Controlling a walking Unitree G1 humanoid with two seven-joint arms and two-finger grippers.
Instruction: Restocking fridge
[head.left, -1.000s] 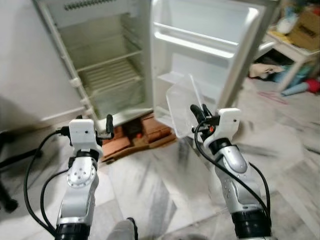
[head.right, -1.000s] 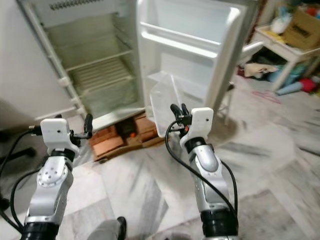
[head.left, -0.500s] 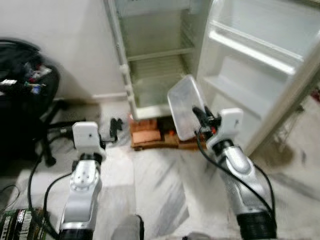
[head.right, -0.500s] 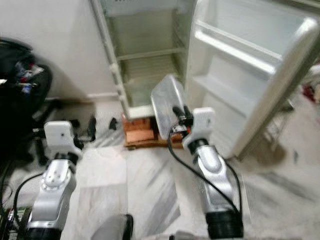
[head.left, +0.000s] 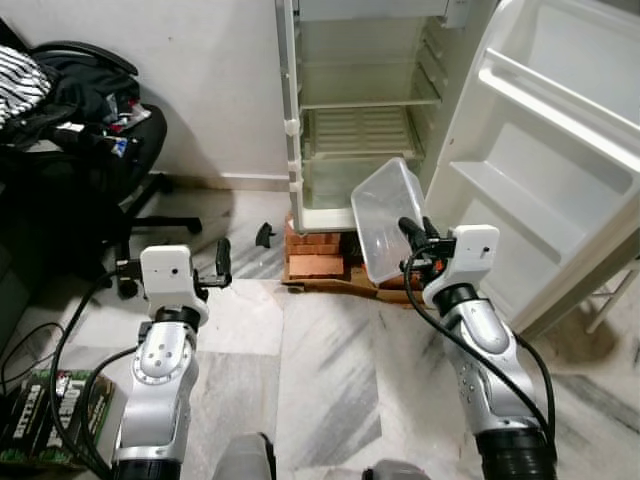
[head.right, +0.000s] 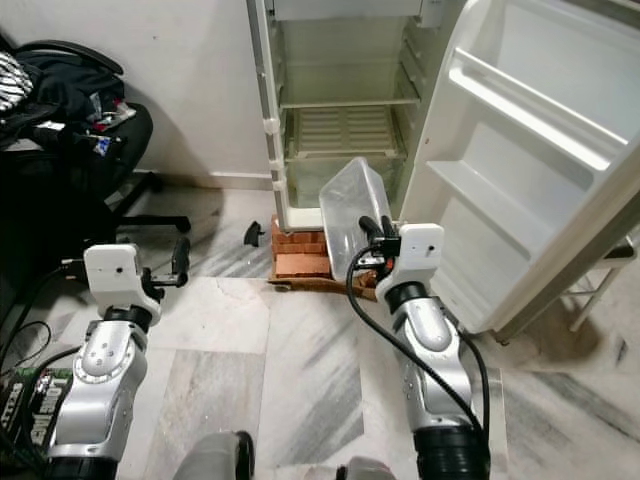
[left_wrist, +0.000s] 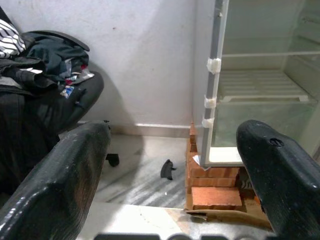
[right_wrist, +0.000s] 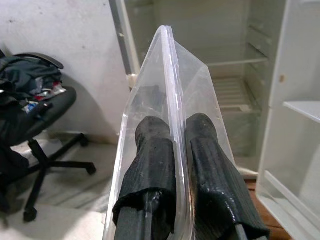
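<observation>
The fridge (head.left: 365, 110) stands open ahead, its wire shelves bare, its door (head.left: 560, 150) swung out to the right. My right gripper (head.left: 417, 231) is shut on the rim of a clear plastic container (head.left: 388, 218), held tilted in front of the fridge's lower compartment. In the right wrist view the two fingers (right_wrist: 152, 165) pinch the container's wall (right_wrist: 172, 95) between them. My left gripper (head.left: 222, 262) is raised at the left, open and holding nothing; in the left wrist view its fingers (left_wrist: 60, 175) stand wide apart.
The fridge rests on red bricks (head.left: 318, 255) and cardboard on the marble floor. A black office chair (head.left: 90, 150) piled with clothes stands at the left against the wall. A small black object (head.left: 264, 235) lies on the floor. A box (head.left: 40, 420) sits at bottom left.
The camera has swung left and pulled back, bringing the chair and fridge front into view. The right gripper still holds the container; the left arm has moved a little.
</observation>
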